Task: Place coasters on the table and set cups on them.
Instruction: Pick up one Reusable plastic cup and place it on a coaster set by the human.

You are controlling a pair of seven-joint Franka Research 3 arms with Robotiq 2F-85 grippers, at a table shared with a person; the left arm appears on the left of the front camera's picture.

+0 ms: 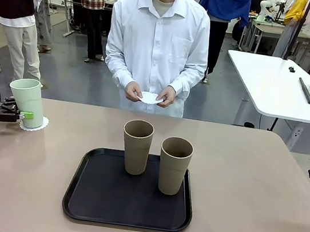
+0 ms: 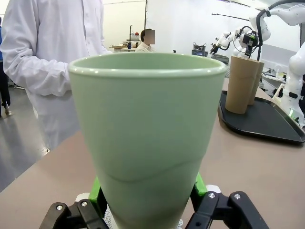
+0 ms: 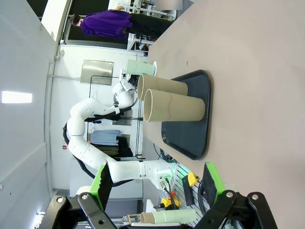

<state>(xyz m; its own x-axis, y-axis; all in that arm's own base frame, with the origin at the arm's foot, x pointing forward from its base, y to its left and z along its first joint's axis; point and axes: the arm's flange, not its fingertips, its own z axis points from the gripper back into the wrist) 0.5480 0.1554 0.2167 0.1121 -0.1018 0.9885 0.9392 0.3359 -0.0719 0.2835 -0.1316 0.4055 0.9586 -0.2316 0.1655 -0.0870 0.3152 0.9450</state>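
The mint green cup (image 1: 27, 98) was clasped near its base by the left gripper (image 1: 23, 114) and was seen standing on a lacy coaster (image 1: 41, 125) by the table's (image 1: 250, 181) left edge. The right gripper (image 3: 157, 180) was held spread, with nothing in it. A tan cup (image 1: 137, 146) and a second tan cup (image 1: 174, 165) were seen upright on the black tray (image 1: 102, 201) near the table's front edge. Another coaster (image 1: 150, 98) was held in the person's hands (image 1: 166, 97).

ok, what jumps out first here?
The left end effector is shut on a mint green cup on a white coaster at the table's left edge. Two tan cups stand on the black tray mid-table, and the person opposite holds another coaster in both hands.
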